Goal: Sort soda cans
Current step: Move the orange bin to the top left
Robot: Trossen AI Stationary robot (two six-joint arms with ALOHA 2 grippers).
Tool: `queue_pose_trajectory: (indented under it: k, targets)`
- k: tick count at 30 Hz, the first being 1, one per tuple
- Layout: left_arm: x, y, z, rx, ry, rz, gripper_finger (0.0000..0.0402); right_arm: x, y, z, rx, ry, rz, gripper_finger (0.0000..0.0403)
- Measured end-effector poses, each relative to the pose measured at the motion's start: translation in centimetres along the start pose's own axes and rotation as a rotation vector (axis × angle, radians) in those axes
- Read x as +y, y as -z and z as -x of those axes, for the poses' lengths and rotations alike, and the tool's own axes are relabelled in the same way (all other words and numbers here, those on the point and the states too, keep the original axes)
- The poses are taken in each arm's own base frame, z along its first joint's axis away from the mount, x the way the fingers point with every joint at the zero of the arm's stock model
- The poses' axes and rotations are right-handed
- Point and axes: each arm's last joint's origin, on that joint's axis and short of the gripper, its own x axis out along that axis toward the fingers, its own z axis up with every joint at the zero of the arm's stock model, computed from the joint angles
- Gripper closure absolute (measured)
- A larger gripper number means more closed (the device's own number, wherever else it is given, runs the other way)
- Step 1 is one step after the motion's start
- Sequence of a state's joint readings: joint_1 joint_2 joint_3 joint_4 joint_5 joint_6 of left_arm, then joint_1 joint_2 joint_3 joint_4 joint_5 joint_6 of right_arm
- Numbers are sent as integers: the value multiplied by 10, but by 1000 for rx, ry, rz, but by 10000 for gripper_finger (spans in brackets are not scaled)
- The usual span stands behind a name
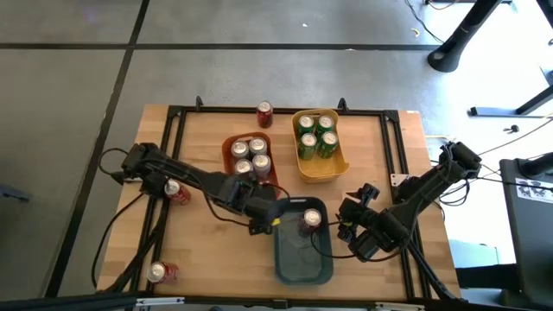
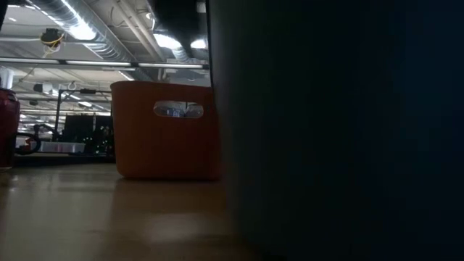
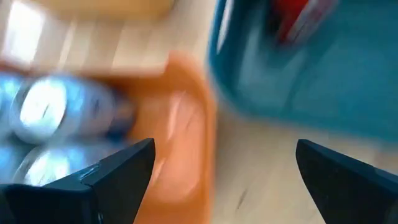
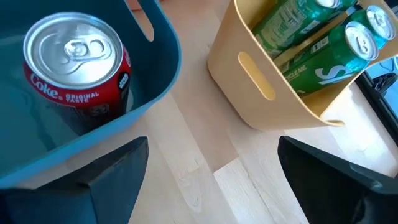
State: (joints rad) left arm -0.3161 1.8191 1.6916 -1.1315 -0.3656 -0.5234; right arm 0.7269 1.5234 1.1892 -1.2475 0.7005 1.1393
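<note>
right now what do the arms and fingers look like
Both arms are dark and jointed, with black cables trailing along them. The left gripper shows a small yellow mark near its tip. Both the left fingers and the right fingers are matte black, angular wedges.

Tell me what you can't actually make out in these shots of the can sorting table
- Low view: a dark bin wall right at the lens hides most of the table; only the orange bin shows clearly.
- Left wrist view: motion blur; the silver cans in the orange bin and the red can show no readable labels.
- High view: the left gripper is too small to judge its fingers.
- Right wrist view: green cans are cut off by the frame edge.
</note>
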Motion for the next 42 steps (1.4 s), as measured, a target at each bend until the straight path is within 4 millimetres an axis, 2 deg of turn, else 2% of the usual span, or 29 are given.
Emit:
queue_pose_trajectory:
  k: [7,11,14,20,32,42]
  targets:
    - [11,32,-31,225,-106,-37,27,0,0,0,-5,2,0,45]
    - [21,39,-49,291,-97,-54,36,0,0,0,-5,2,-1,45]
    - [23,36,-54,286,-45,-65,57,0,0,0,-5,1,-1,45]
    - [23,36,-54,293,-20,-130,140,0,0,0,-4,1,-1,45]
    - [24,41,-56,339,-8,-242,386,0,0,0,-4,1,-1,45]
    - [37,69,-79,463,-93,-199,397,0,-1,0,-15,2,-3,45]
